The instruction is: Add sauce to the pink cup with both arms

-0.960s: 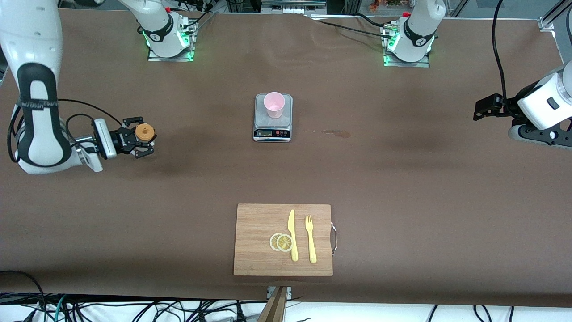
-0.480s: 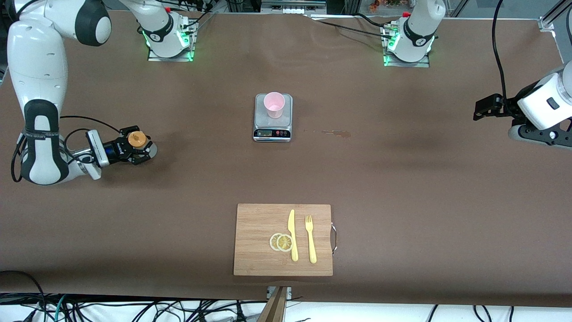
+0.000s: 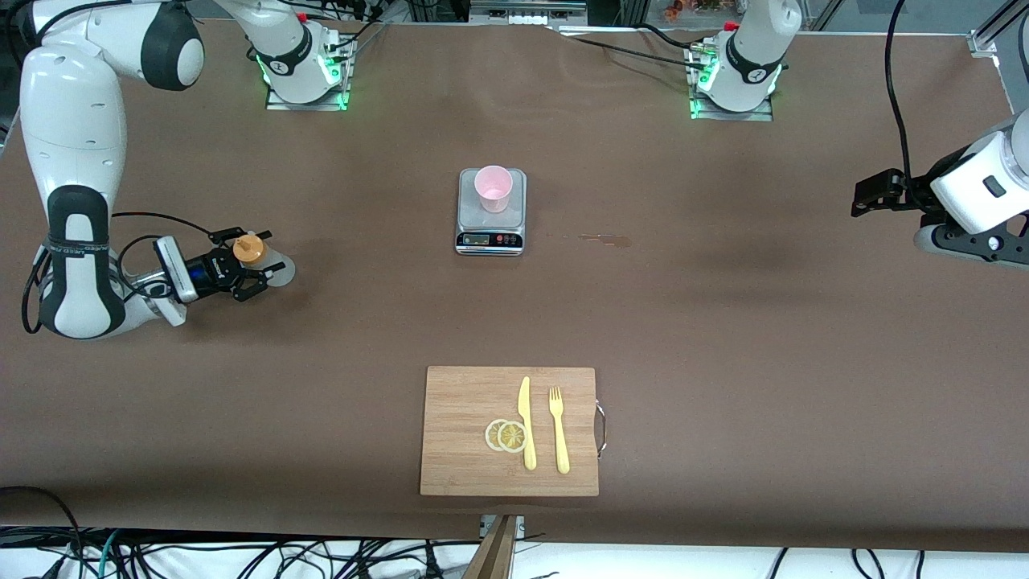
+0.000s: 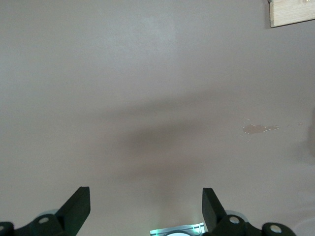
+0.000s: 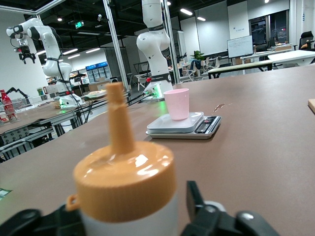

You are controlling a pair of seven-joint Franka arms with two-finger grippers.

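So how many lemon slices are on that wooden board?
2: round yellow lemon slices, overlapping, lie on the bamboo cutting board beside the yellow plastic knife. More could hide beneath.

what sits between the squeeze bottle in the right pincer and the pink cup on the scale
Nothing visible. The translucent whitish squeeze bottle with the orange nozzle cap sits in the right pincer at the right arm's end of the table. Only bare brown tabletop separates it from the pale pink plastic cup on the small grey kitchen scale.

One cup (image 3: 493,187), one bottle (image 3: 256,256) — two lemon slices (image 3: 506,436).
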